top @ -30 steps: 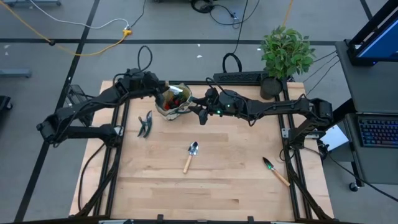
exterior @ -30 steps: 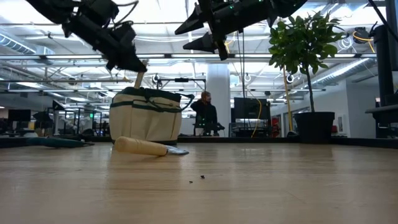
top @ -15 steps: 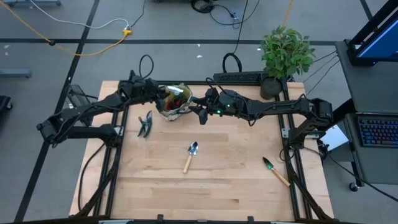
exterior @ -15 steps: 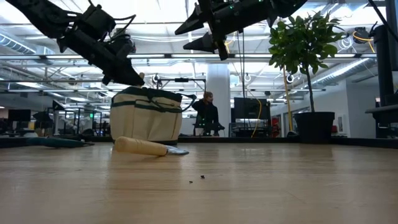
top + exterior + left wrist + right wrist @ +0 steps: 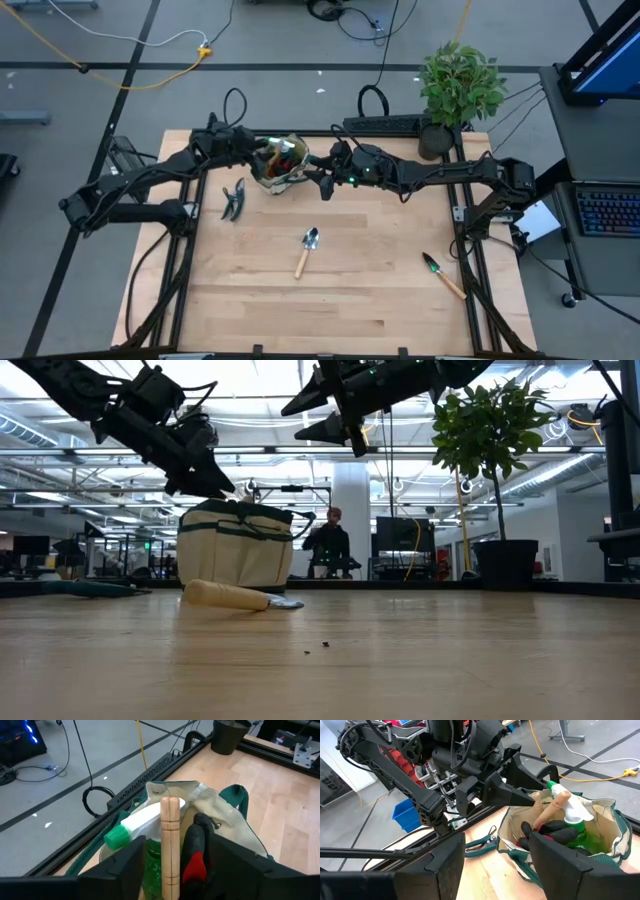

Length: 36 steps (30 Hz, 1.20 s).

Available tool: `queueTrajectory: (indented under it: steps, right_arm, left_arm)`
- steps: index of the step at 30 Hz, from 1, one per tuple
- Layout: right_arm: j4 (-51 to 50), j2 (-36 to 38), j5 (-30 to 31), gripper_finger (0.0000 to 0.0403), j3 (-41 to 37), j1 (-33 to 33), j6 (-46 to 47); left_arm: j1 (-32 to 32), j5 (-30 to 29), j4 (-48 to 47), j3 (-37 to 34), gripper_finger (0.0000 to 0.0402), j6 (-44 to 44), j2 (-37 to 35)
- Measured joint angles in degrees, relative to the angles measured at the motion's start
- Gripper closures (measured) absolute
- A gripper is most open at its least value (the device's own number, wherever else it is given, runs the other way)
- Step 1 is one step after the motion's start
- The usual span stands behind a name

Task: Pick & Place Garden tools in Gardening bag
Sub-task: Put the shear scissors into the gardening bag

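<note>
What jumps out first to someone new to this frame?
The gardening bag at the table's far edge, with a wooden handle, green spray bottle and red-black gloves inside. The left gripper and right gripper flank it, both open. Three tools lie loose on the table: pruning shears left of the bag, silver trowel mid-table, green-bladed trowel near the right edge.
</note>
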<state>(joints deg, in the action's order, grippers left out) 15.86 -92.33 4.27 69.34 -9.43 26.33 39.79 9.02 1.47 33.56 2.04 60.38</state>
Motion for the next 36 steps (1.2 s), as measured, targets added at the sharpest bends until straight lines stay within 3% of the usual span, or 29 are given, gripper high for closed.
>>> queueTrajectory:
  steps: [8,12,22,30,36]
  right_arm:
    - [0.0,0.0,-0.02,0.0188,0.0,0.0,0.0]
    - [0.0,0.0,-0.02,0.0188,0.0,0.0,-0.09]
    - [-0.53,0.0,-0.04,0.0188,0.0,0.0,-2.12]
    - [-0.86,0.0,-0.05,0.0188,0.0,0.0,-2.0]
    - [-0.87,0.0,-0.07,0.0188,0.0,0.0,-1.97]
  left_arm:
    - [-0.07,0.12,-0.11,0.0,0.0154,-0.02,-6.79]
    - [-0.61,3.68,-3.37,0.02,0.0158,1.21,-13.11]
    - [-4.75,5.51,-32.87,0.05,0.0158,8.75,-24.79]
    - [-7.65,-1.8,-54.05,0.04,0.0158,25.22,-25.95]
    - [-8.39,-6.39,-60.76,0.04,0.0158,33.45,-25.57]
